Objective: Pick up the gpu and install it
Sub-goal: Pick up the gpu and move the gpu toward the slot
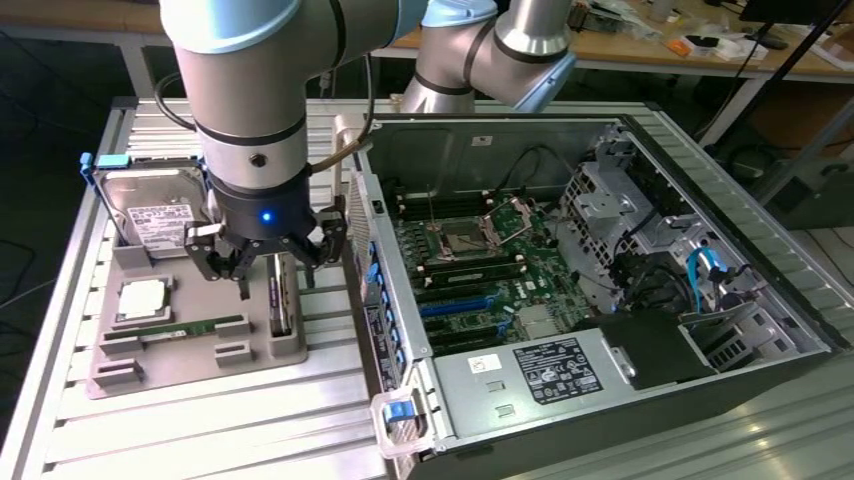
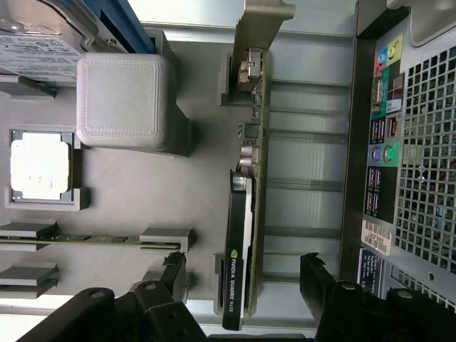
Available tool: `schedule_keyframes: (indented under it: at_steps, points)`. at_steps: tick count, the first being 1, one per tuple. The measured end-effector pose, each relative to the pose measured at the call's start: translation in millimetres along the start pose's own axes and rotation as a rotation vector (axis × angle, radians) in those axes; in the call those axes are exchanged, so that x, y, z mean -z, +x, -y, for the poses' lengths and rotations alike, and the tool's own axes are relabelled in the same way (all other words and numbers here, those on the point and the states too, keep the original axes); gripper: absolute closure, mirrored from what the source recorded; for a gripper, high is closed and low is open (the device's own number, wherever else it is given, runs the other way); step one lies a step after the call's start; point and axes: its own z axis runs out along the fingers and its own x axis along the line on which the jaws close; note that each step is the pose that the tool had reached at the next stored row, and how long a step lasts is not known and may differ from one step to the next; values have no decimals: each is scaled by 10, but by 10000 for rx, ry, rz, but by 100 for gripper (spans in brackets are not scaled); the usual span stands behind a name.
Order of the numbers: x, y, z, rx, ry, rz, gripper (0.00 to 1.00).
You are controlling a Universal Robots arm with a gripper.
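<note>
At the tray (image 1: 200, 372) edge near the case (image 1: 767, 260), the open gripper (image 1: 267, 268) hangs over the gpu (image 2: 242, 235), likely stiff, light, fragile; grip its flat faces.

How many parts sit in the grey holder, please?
5: hard drive at the far end, tall grey block beside it, processor chip midway, memory stick nearer the camera, graphics card on edge nearest the case. None seems hidden.
</note>
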Motion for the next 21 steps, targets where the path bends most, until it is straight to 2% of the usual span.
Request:
schedule_keyframes:
  at_steps: [2, 3, 4, 8, 9, 12, 15, 21]
  points:
    - [0, 0, 0, 0, 0, 0, 36]
    - [0, 0, 0, -1, 0, 1, 36]
    - [0, 0, 0, 0, 0, 0, 43]
    - [0, 0, 0, -1, 0, 0, 44]
    - [0, 0, 0, 0, 0, 0, 52]
    - [0, 0, 0, 0, 1, -1, 52]
    - [-63, -1, -2, -1, -10, 2, 52]
    - [-64, -1, -3, -1, -10, 1, 52]
